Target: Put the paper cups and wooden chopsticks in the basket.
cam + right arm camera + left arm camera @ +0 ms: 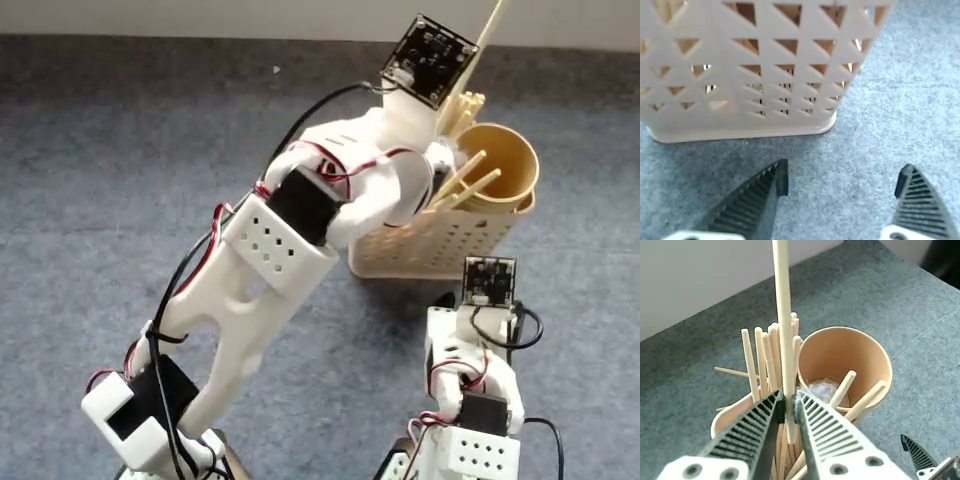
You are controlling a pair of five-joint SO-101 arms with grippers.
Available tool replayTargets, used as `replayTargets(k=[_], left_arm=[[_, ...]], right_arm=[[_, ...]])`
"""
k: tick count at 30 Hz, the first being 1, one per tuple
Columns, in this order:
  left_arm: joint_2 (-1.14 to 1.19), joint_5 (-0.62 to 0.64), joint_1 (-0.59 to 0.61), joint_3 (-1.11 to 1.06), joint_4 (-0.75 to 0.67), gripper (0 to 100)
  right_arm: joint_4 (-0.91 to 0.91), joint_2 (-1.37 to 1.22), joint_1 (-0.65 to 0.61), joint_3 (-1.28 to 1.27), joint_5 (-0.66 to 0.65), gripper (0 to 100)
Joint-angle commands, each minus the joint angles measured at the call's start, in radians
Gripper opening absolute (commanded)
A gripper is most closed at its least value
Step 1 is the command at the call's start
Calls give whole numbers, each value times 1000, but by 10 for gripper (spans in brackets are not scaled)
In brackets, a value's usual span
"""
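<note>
We see a tan paper cup (503, 160) and wooden chopsticks (762, 360) inside the beige lattice basket (450, 245); the left pincer (788, 399) clasps one upright chopstick (782, 315).

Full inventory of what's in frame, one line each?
Basket: one, beige, lattice walls, on the table.
Paper cup: one, tan, upright in the basket; a rim beside it may be a second.
Chopsticks: a bundle, pale wood, standing in the basket; two lean outside the cup.
Held chopstick: one, pale wood, upright in the left tool.
Table: one, grey cover.
Left tool: black, shut on the held chopstick above the basket.
Right tool: black, open, low before the basket.
</note>
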State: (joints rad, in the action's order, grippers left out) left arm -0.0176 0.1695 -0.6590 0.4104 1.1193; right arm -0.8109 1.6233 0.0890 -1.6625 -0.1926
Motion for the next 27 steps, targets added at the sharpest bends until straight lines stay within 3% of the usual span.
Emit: replayTargets(k=[1, 5, 11, 23, 27], left_arm=[[-18, -5, -8, -12, -20, 6], [-15, -6, 18, -41, -55, 62], [-13, -6, 81, -124, -144, 66], [-8, -6, 77, -157, -144, 69], [-16, -2, 77, -199, -149, 141]], right_arm=[[21, -2, 1, -19, -17, 336], [21, -2, 1, -19, -17, 336], [21, -2, 1, -19, -18, 336], [21, -2, 1, -19, -18, 336], [21, -2, 1, -19, -18, 336]])
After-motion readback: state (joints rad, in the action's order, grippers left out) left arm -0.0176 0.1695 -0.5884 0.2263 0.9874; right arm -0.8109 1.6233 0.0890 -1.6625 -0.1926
